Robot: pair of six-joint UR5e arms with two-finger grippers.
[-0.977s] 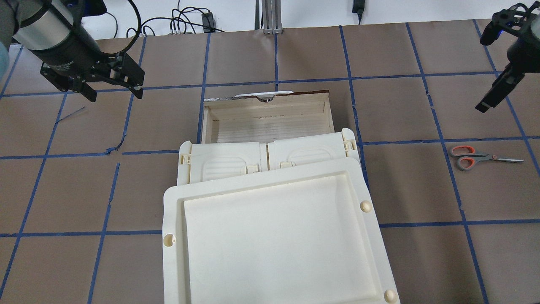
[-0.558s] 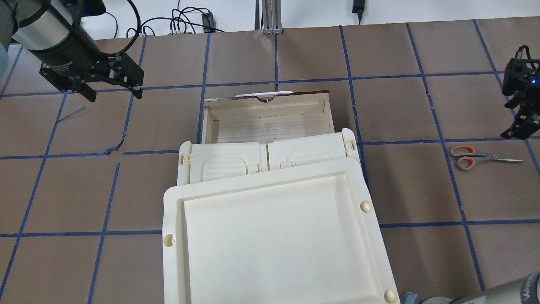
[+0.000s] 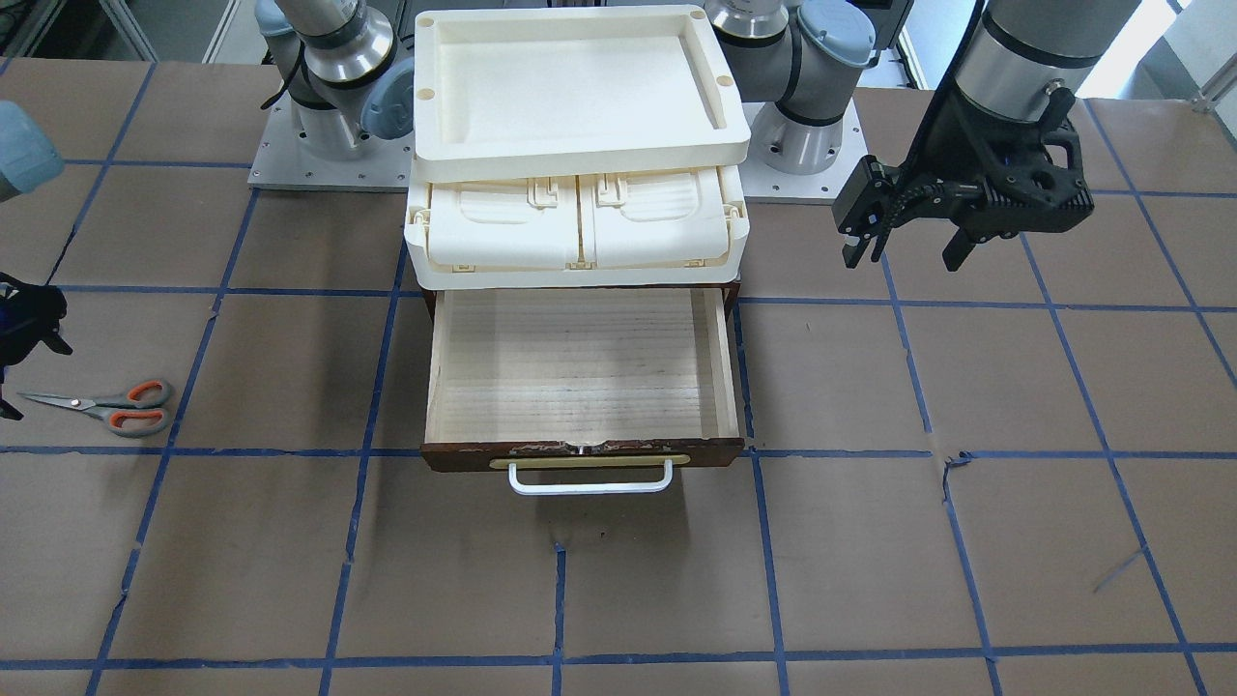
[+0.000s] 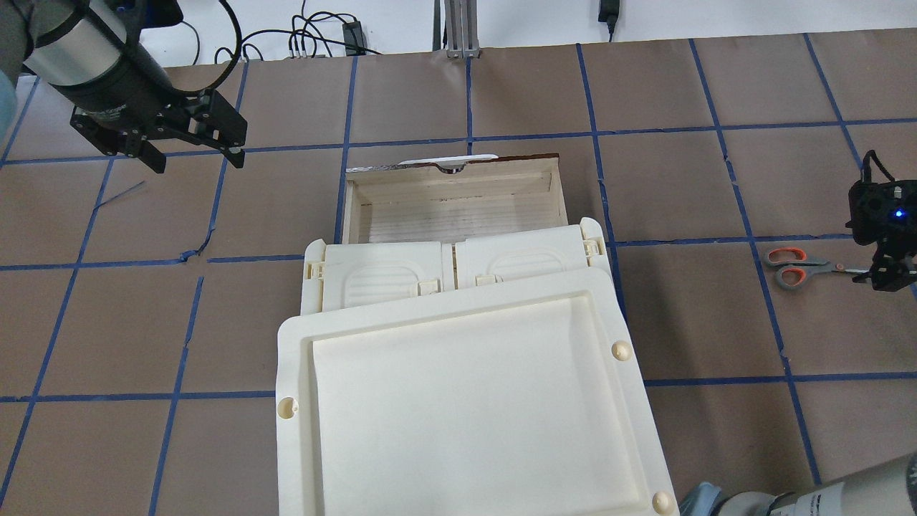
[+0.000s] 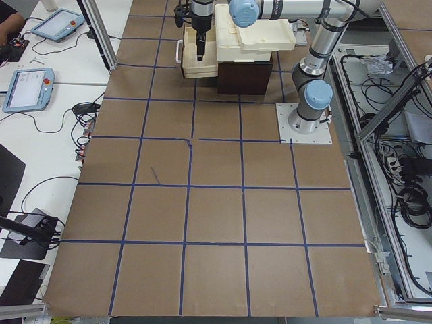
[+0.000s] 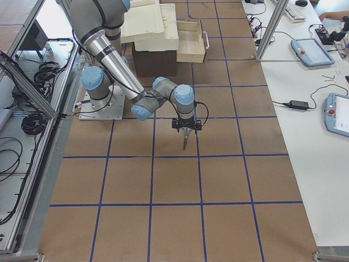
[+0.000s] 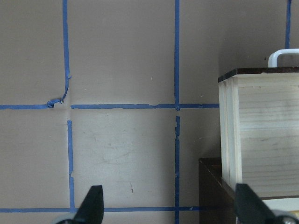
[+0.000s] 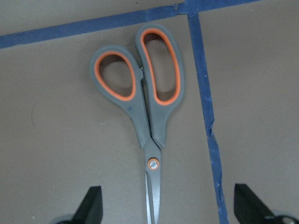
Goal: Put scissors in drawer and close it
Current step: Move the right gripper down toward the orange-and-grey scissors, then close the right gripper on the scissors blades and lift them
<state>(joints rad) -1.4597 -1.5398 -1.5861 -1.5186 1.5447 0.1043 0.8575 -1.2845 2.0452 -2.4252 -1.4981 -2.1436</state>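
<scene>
Overhead exterior: scissors blade tips under right tool

Overhead and front views opposed, both showing drawer, wrist cameras close

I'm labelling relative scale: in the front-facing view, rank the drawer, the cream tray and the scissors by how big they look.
Largest: cream tray and drawer look alike; the tray sits higher, nearer the camera, so no ranking.
Smallest: scissors, clearly.

The drawer gapes clear above; cream box borders its rear.
</scene>
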